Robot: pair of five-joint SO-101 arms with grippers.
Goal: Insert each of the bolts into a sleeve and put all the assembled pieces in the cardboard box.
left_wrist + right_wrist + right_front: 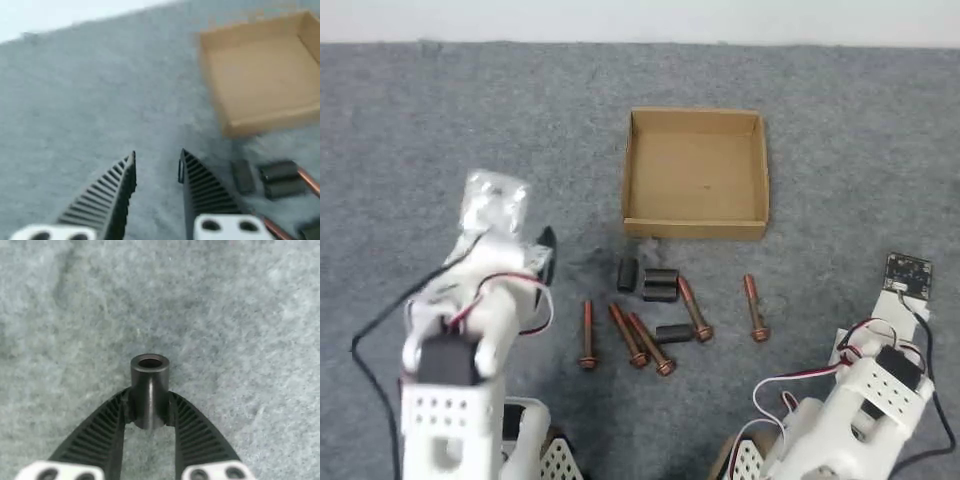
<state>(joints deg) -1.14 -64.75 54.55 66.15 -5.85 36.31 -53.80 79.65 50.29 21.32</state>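
Several copper bolts [628, 335] lie loose on the grey carpet in front of the open cardboard box [695, 228]. Black sleeves [660, 284] rest among them, one [673, 333] between two bolts. My left gripper [157, 161] hangs open over bare carpet to the left of the pile, nothing between its fingers; the box [250, 120], four sleeves [282, 177] and several bolts [310, 182] lie off to its side. My right gripper [150, 407] is shut on a black sleeve [150, 385], held upright with its bore showing, above bare carpet.
The left arm [470, 330] stands at the front left, the right arm [865, 400] at the front right. One bolt [754, 308] lies apart to the right of the pile. The box floor [695, 165] holds nothing.
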